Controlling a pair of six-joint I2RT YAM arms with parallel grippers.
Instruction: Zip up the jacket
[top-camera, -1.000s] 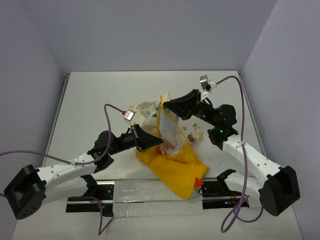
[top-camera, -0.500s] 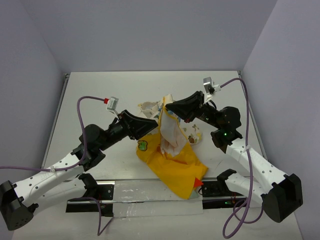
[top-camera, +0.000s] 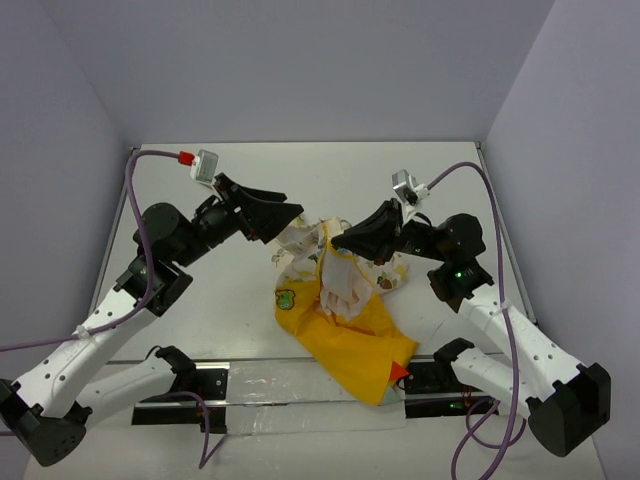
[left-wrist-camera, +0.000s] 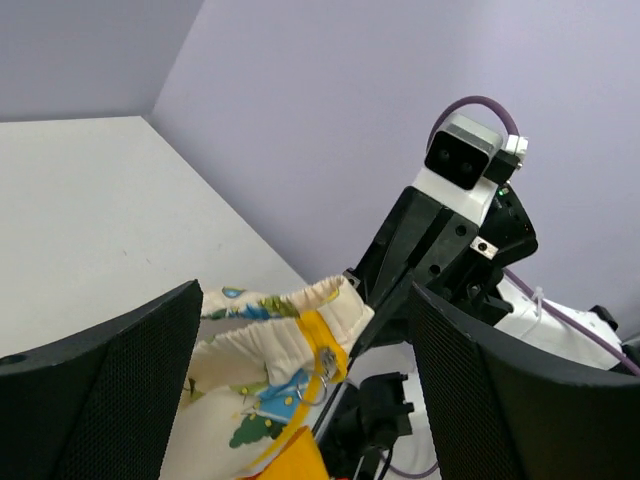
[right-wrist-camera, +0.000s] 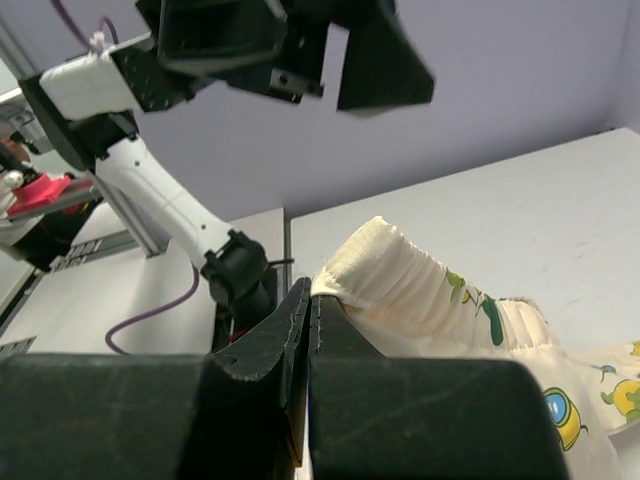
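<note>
- The jacket (top-camera: 350, 335) lies crumpled in the middle of the table (top-camera: 200, 190), between my two arms. Its yellow body is spread toward the near edge.
- A green patch (top-camera: 287, 296) shows on the yellow at my left side, and a red tip (top-camera: 399, 373) lies at the near end, close to my right base.
- The cream printed fabric (top-camera: 300, 245) sits at the far end of the heap, and part of it is lifted off the table.
- My right jaws are closed tight on a gathered cream edge (right-wrist-camera: 385, 265) of the jacket and hold it up. In the wrist view the two fingers (right-wrist-camera: 265, 335) press together with the cloth pinched at their tips.
- My left jaws are spread wide with nothing between them, up in the air just left of the raised cream fabric.
- Through their gap I see that cream edge, a yellow strip beside it and a small metal zipper ring (left-wrist-camera: 322, 368) hanging there.
- I cannot tell whether my left jaws touch the cloth.
</note>
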